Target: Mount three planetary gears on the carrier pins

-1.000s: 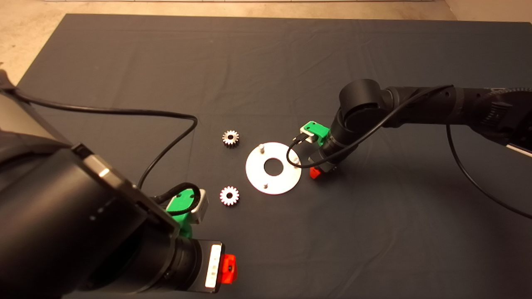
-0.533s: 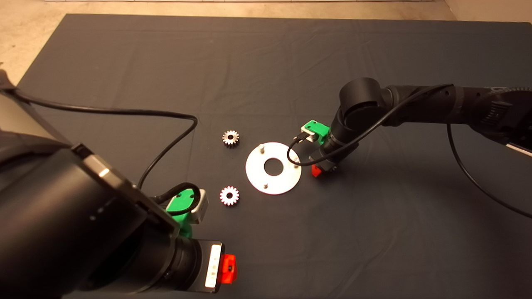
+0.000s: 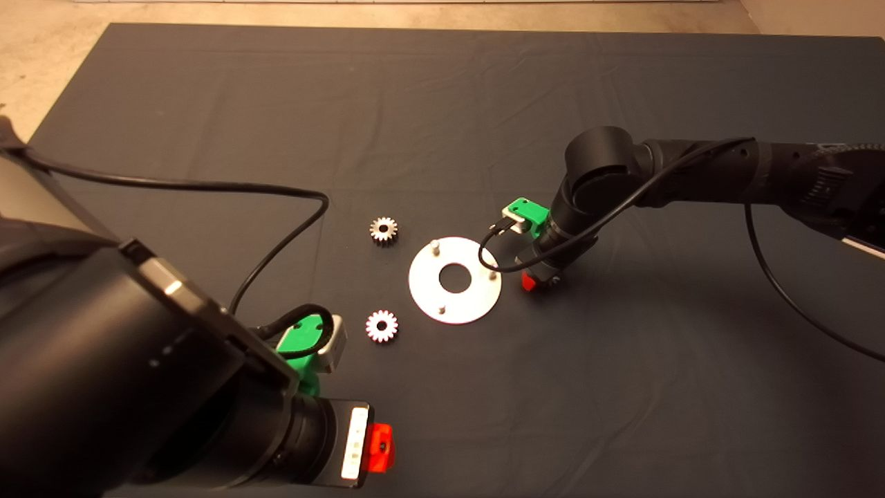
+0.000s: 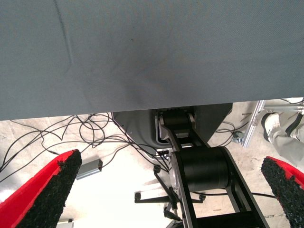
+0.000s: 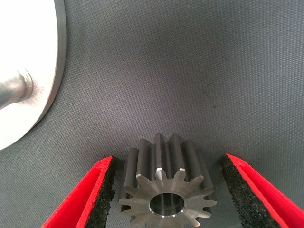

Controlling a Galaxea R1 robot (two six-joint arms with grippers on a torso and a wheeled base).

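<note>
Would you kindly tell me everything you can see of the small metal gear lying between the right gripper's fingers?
The small silvery metal spur gear lies flat on the dark mat, its round centre hole facing up and its straight-cut teeth ringing it. It sits between the two red fingers of the right gripper, with a visible gap to the black pad on each side, so nothing grips it yet. The shiny silver disc lies a short way off; the gear is on none of its pins.

No legible text or markings.
</note>
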